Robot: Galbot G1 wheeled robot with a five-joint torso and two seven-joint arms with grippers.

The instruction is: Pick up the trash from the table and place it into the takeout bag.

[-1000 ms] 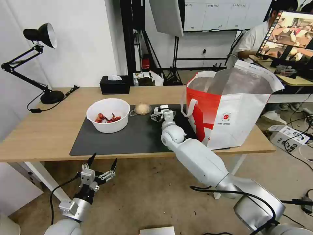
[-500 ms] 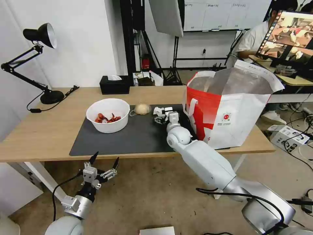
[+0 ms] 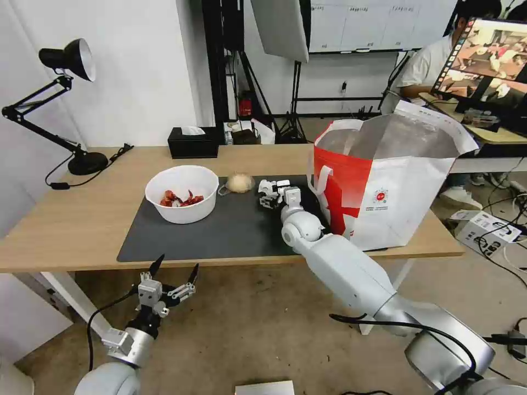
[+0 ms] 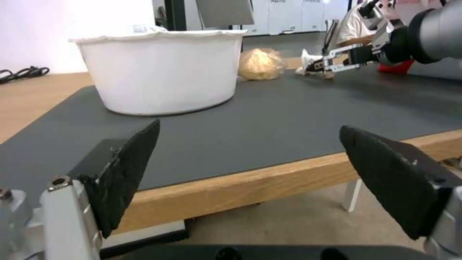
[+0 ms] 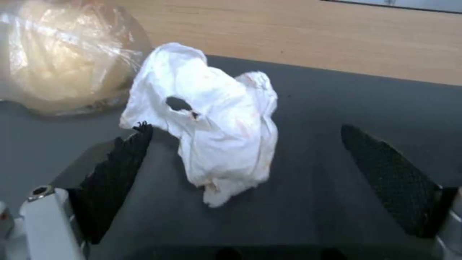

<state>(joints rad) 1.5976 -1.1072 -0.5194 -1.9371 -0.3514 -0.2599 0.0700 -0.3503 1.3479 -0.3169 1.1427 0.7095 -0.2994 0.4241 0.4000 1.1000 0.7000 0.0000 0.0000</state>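
Standing upright between the spread fingers of the right gripper (image 5: 245, 180), the crumpled tissue (image 5: 212, 122) is bracketed on the mat (image 5: 337, 108), while the left gripper (image 3: 167, 280), also open, is parked below the table (image 3: 66, 219) edge.

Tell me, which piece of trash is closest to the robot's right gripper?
The small crumpled white tissue, sitting between the open right gripper's fingers. The beige lump in plastic and white bowl lie farther off.

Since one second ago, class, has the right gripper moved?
Yes. The right gripper has shifted toward the takeout bag, away from the white bowl, which stays put.
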